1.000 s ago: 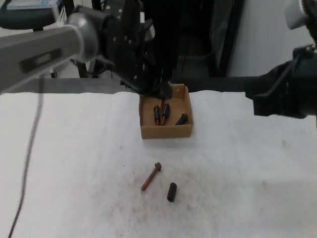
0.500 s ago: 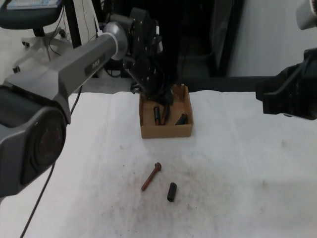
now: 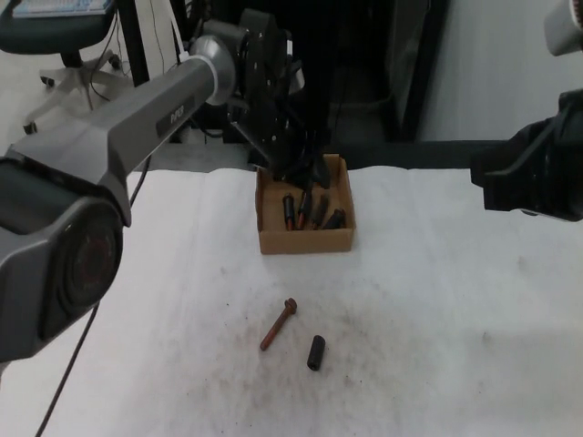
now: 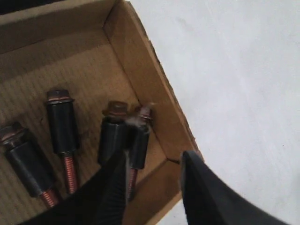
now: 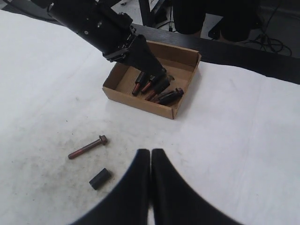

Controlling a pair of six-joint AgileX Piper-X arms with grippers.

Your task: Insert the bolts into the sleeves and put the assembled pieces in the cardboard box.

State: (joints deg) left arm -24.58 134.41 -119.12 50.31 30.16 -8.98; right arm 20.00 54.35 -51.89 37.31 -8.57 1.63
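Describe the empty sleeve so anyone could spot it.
Start at the cardboard box on the white bench. Nearer the camera lies a reddish bolt, with a short black sleeve beside it. Unlike the sleeves in the box, it has no bolt through it.

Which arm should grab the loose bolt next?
Probably right. The right hand faces the loose bolt and sleeve on the bench, while the left hand is at the cardboard box.

four assembled pieces (image 4: pixel 61 119), one loose bolt (image 3: pixel 279 324), one sleeve (image 3: pixel 315 352), one box (image 3: pixel 305 242)
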